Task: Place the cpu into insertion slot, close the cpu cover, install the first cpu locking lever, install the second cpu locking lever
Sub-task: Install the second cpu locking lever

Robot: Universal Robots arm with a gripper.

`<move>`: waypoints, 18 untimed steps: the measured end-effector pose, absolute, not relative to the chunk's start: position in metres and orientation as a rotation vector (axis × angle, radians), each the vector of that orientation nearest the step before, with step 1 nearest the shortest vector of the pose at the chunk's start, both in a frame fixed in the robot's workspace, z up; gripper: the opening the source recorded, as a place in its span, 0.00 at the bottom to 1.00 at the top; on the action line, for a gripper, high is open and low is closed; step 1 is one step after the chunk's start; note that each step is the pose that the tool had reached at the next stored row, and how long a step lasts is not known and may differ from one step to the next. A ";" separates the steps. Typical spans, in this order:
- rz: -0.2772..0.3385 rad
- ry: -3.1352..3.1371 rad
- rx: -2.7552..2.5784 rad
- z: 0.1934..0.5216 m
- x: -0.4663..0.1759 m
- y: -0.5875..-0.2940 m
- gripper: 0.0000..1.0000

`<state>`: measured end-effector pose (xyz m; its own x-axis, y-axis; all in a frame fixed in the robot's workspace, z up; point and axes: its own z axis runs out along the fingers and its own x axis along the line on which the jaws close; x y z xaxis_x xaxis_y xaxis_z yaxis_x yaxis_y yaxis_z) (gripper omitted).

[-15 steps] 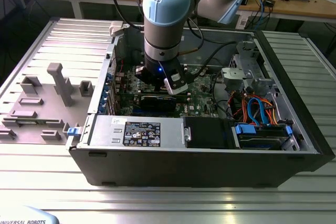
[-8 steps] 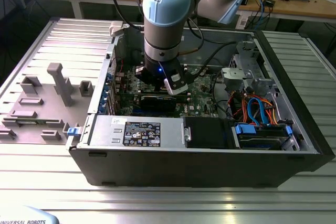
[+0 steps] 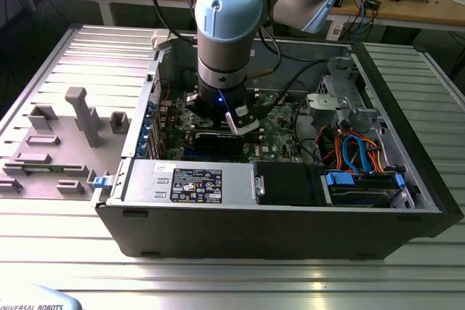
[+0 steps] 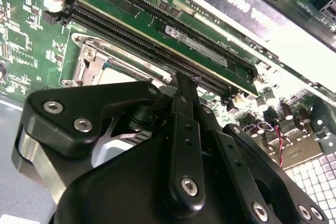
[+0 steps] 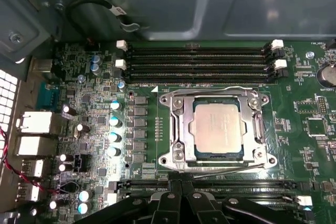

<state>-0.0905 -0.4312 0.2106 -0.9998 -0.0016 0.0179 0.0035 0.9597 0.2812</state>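
Note:
In the first wrist view the cpu (image 5: pixel 218 129), a silver-grey square, lies in the insertion slot (image 5: pixel 265 129) on the green motherboard. The cpu cover (image 5: pixel 181 129), a silver frame, lies flat around it. One thin wire locking lever (image 5: pixel 210 88) runs along the socket edge beside the memory slots. The other lever (image 5: pixel 231 169) runs slightly askew along the opposite edge. My gripper (image 5: pixel 181 186) is shut, its tips just off that lever's end; whether they touch it I cannot tell. The second wrist view shows the gripper (image 4: pixel 184 85) beside the socket (image 4: pixel 97 69). In the exterior view the gripper (image 3: pixel 240 123) is low inside the case.
Long memory slots (image 5: pixel 199 61) flank the socket, and a large black card (image 4: pixel 252 9) stands close by. The open computer case (image 3: pixel 407 201) holds a power supply (image 3: pixel 189 179), drive bays and cables (image 3: pixel 356 150). A grey fixture tray (image 3: pixel 65 136) lies at the exterior view's left.

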 end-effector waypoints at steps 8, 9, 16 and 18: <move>-0.581 -3.075 0.001 0.192 -0.100 -0.432 0.11; -0.582 -3.076 0.001 0.192 -0.100 -0.431 0.11; -0.583 -3.076 0.001 0.195 -0.100 -0.432 0.11; -0.582 -3.076 0.001 0.199 -0.100 -0.432 0.11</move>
